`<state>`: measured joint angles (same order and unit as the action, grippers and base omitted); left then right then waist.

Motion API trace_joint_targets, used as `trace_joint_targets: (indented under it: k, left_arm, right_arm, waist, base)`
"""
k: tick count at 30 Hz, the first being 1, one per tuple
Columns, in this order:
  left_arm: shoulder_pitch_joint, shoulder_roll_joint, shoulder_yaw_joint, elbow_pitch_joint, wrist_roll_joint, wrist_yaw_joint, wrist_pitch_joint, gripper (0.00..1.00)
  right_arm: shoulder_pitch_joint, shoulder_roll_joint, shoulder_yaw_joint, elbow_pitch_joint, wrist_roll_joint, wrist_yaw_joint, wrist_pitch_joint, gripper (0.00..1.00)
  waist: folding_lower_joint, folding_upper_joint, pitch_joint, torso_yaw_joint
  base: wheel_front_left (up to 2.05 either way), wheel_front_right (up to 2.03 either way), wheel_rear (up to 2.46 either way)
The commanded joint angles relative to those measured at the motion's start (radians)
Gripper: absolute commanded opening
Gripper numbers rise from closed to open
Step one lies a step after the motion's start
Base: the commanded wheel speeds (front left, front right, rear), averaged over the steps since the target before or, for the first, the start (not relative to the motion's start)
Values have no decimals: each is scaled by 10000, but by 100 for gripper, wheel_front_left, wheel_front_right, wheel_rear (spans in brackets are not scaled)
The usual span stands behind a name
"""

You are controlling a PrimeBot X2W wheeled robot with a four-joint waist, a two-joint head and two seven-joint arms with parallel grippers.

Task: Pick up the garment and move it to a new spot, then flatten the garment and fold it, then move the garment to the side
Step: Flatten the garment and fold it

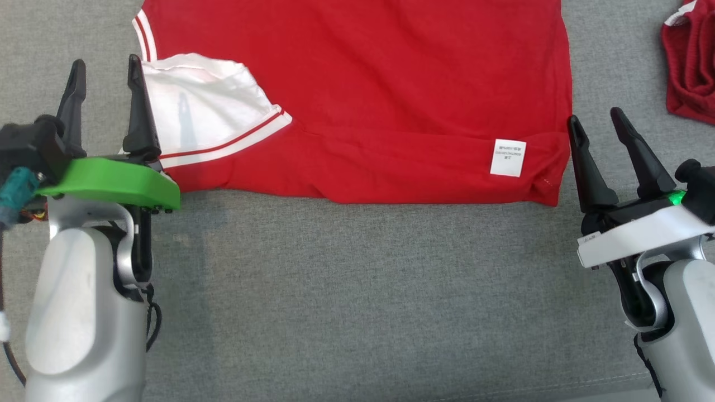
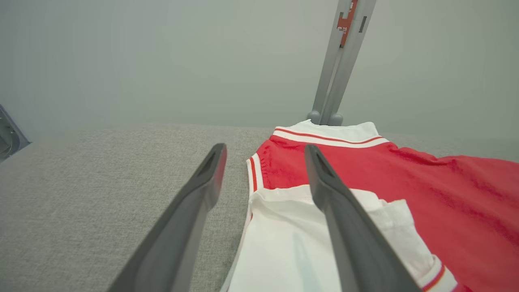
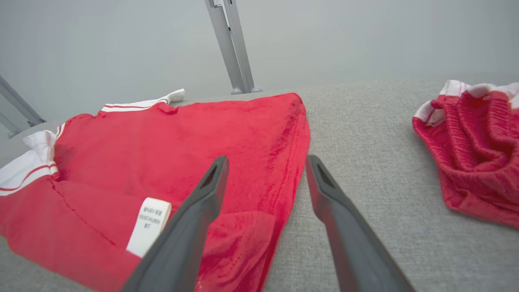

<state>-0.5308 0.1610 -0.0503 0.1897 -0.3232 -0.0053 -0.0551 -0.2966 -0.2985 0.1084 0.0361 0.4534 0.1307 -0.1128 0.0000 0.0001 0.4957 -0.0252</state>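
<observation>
The garment, red with white striped trim, is spread flat on the grey tabletop. It reaches from the middle toward the far edge. A white sleeve is folded in over its left side. A white label is seen near its near right corner.

The left claw is spread wide and nothing is held in it. Its right finger is seen over the sleeve's left edge and its left finger over bare tabletop. Whether cloth is touched cannot be told.

The right claw is also spread wide and empty. It is placed at the garment's near right corner. In the right wrist view its left finger is seen over the red hem and its right finger over bare tabletop. Contact cannot be told here either.

A second red cloth with white trim is bunched toward the far right corner, well apart from the garment. A grey post is seen at the far edge behind the garment.
</observation>
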Motion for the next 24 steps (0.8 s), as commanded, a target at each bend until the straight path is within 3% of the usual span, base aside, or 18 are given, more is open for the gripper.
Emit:
trace_joint_targets:
  k: [1,5,13,24]
  left_arm:
    - [316,-67,-91,-107,304,185,-533,100]
    - [972,-103,-188,-470,975,665,-1663,100]
    - [3070,-241,-100,-1514,1390,1304,-2019,100]
    - [3997,-159,-197,-2024,1274,1400,-1724,100]
  right_arm:
    - [199,90,-72,3,-373,1,-477,100]
    - [637,333,-305,-319,-1400,1,-1241,100]
    - [1819,875,-527,-1006,-1979,1,-1448,100]
    - [2214,1149,-609,-1046,-1894,1,-1477,100]
  waist:
    - [0,-1,-94,30]
    - [0,-1,-371,58]
    - [0,-1,-1124,-14]
    - [0,-1,-1328,-63]
  base:
    - [0,0,0]
    - [0,0,0]
    - [0,0,0]
    - [0,0,0]
